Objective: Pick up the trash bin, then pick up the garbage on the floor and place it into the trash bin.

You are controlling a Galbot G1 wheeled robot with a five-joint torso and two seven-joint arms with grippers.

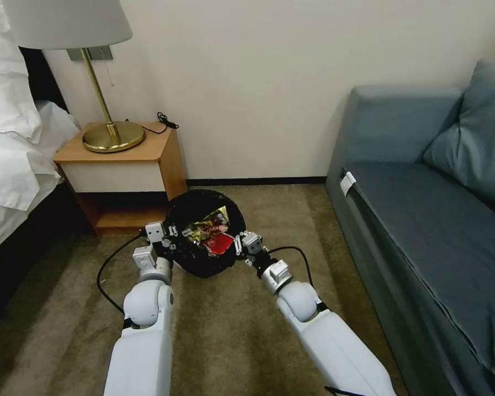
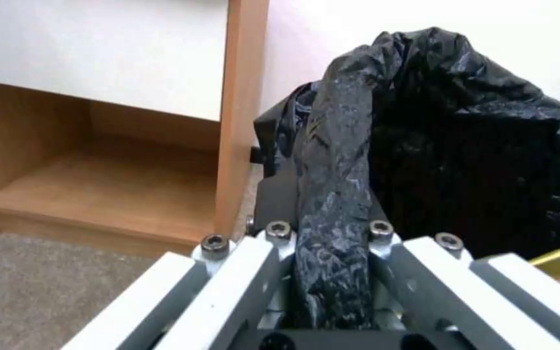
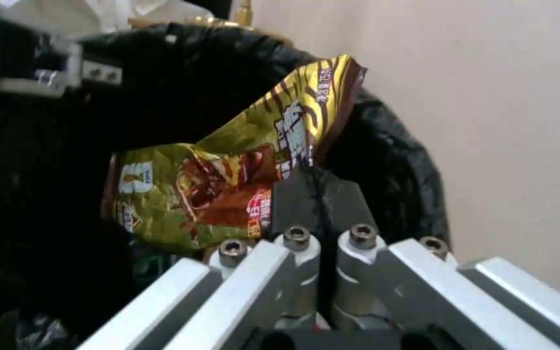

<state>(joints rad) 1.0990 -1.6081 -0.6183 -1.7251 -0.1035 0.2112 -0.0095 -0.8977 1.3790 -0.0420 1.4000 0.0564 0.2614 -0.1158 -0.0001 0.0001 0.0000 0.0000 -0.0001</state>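
My left gripper (image 1: 169,234) holds the bin (image 1: 195,264) off the carpet (image 1: 231,330), in front of the nightstand (image 1: 121,165) and between my two arms. In the left wrist view the fingers (image 2: 273,194) are clamped on a fold of the bin's rim, with the crinkly black bag (image 2: 474,160) bunched between them. The bin reads as a round black opening from the head view; the liner hides its white wall. Inside lies a red-and-white carton (image 1: 221,243); my right gripper holds a gold wrapper over the opening. My right gripper (image 1: 241,245) sits at the bin's near right rim. In the right wrist view its fingers (image 3: 293,194) are pressed together on the wrapper, which is creased, shiny gold-green with brown print, held tilted over the liner. A lamp (image 1: 113,135) stands on the nightstand; a sofa (image 1: 423,220) is on the right, well apart from the bin.
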